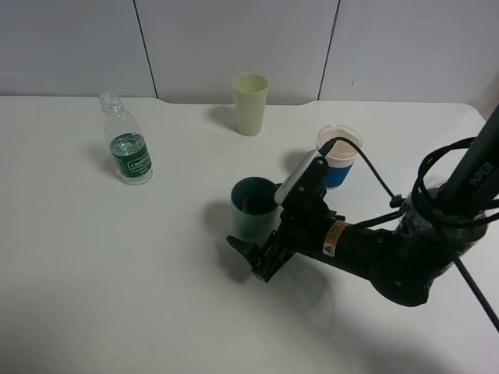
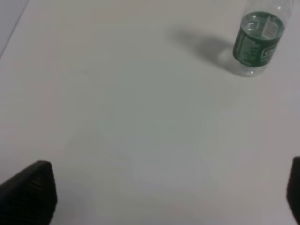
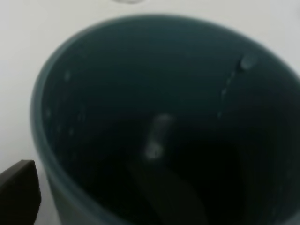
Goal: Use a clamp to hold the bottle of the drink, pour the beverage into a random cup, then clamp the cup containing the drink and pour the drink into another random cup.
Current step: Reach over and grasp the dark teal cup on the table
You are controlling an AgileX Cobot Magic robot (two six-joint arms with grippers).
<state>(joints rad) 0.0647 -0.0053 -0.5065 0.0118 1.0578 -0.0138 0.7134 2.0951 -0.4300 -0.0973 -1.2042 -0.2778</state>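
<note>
Right tool [image 1: 248,257] stands wide open, holding nothing; I see the upright teal cup [image 1: 253,209] just ahead of its jaws.

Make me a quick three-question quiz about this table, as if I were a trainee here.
1. True or false: the clear bottle with the green label stands upright with no cap on.
2. Which cup is closest to the right gripper?
A. the pale yellow-green cup
B. the dark teal cup
C. the blue-banded white cup
3. How many cups stand on the white table?

Key: 1 true; 2 B; 3 three.
</note>
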